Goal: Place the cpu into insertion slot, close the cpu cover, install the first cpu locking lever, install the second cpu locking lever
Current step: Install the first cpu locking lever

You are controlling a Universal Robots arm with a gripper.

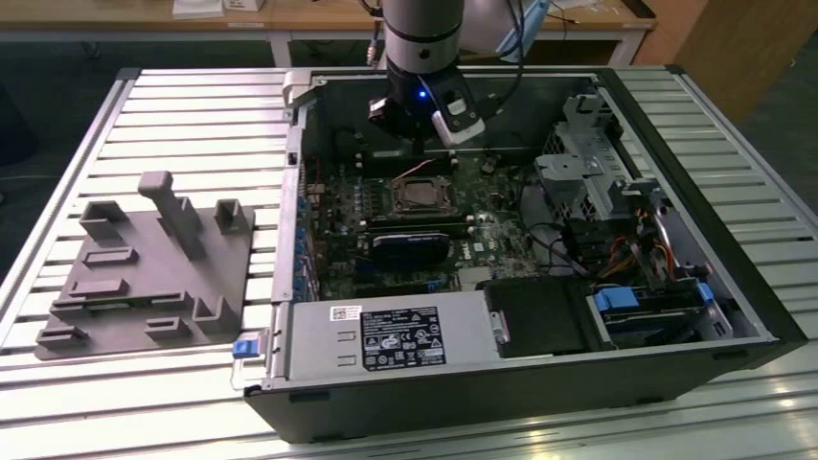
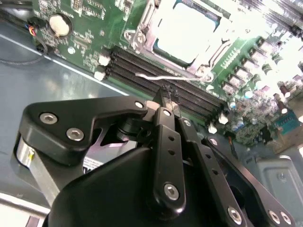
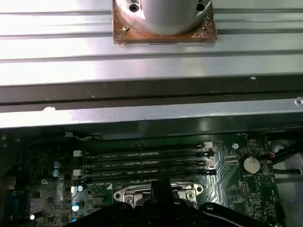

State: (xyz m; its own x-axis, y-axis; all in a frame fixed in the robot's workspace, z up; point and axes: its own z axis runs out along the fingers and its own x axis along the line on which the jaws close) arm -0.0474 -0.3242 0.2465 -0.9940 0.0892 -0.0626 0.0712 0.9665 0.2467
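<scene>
Your gripper (image 2: 165,93) is pinched narrow, tips together, above the memory slots (image 2: 142,68). The cpu (image 2: 189,30), a pale glared square, sits in the insertion slot (image 1: 397,197) mid-frame in the exterior view; cpu cover (image 2: 140,40) seemingly down around it.

The case (image 1: 715,316) lies open on the table (image 1: 192,125), with the fixture (image 1: 141,278) on the table beside it at the exterior view's left. Inside, the cpu (image 2: 189,33) sits mid-board (image 2: 85,47) within the cover (image 2: 140,34). A lever (image 2: 156,76) and the memory slots (image 2: 137,66) are on its far side, the card (image 1: 409,251) on its near side, the power supply (image 1: 383,340) nearest the camera and the drive cage (image 1: 581,177) at the exterior view's right. The gripper (image 2: 165,92) hangs over the memory slots, just beside the lever.
</scene>
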